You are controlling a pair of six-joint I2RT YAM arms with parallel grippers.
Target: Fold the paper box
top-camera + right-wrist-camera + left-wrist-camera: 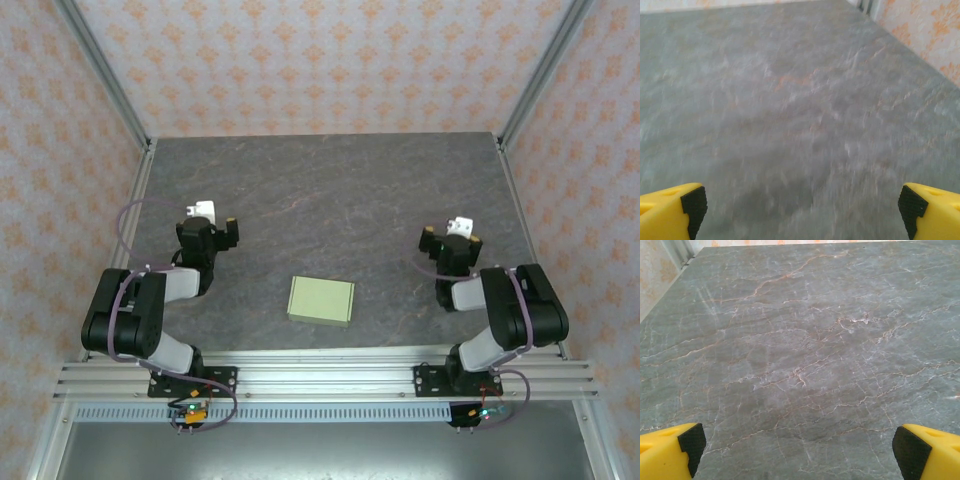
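Bare table (330, 190) all around the lone paper box (321, 300)

Lab robot booth: aluminium frame (320, 375), wallpaper-patterned walls (320, 60), stone-look table (330, 190)

Around me: grey marbled stone-look table (330, 190), walls (330, 60) in pale wallpaper with orange floral motifs, aluminium posts (100, 65) at back corners, slotted rail (320, 375) along my near edge.
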